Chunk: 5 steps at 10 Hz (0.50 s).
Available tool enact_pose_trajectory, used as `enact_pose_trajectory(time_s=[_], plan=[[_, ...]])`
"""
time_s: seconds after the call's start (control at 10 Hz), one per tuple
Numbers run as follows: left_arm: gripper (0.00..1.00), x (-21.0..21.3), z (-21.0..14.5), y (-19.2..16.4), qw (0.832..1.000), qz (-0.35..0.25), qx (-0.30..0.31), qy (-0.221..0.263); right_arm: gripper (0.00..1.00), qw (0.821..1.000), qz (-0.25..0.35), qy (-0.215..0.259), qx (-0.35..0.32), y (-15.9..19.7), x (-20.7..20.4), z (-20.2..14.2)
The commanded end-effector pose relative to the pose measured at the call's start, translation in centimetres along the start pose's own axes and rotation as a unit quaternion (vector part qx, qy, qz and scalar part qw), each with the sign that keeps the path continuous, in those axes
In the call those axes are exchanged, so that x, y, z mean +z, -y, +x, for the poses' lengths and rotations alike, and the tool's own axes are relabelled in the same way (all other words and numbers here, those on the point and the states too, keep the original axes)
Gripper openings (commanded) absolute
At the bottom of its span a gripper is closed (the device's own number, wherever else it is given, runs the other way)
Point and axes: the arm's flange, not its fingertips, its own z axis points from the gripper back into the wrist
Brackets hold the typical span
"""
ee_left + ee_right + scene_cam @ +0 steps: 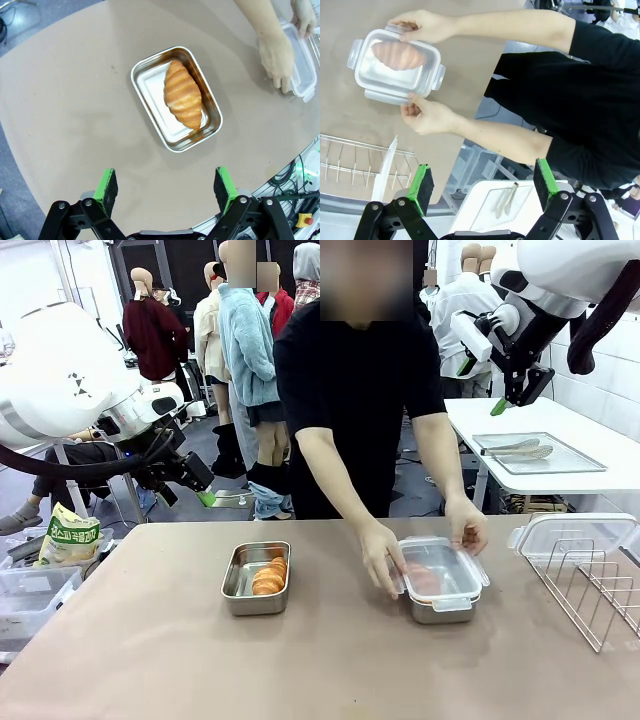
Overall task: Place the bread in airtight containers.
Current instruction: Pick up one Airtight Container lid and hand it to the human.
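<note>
Near to far on table (150, 660): open steel pan (240, 585), croissant (269, 575) inside, long axis along pan's length, by its rt wall. Just beside: lidded pan (445, 605) w/ second croissant (425, 580); person's hand (383, 558) and other hand (467, 527) on lid. Wire rack (590, 585) rt. Left end effector (165, 182) and right end effector (483, 180) raised, fingers spread, empty.

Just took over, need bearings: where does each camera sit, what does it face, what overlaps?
Front: fixed between the arms, facing the person across the table; left gripper and right gripper raised either side.
Left wrist: looks down past its open fingers at the croissant in the uncovered pan.
Right wrist: looks down past its open fingers at the person's hands on the lidded container.
Shared: all show the lidded container.
</note>
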Motion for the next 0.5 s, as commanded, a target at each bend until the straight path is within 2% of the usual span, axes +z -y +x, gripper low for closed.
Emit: enact_pose_trajectory(time_s=[0.0, 0.2, 0.4], plan=[[1.00, 0.1, 0.1, 0.0, 1.000, 0.000, 0.000, 0.002, 1.00, 1.000, -0.009, 0.006, -0.010, 0.1, -0.2, 0.2], [1.00, 0.1, 0.1, 0.0, 1.000, 0.000, 0.000, 0.002, 1.00, 1.000, 0.000, 0.000, 0.000, 0.0, 0.0, 0.0], [1.00, 0.1, 0.1, 0.0, 1.000, 0.000, 0.000, 0.002, 1.00, 0.998, 0.033, -0.046, -0.036, -1.6, 3.1, -3.0]])
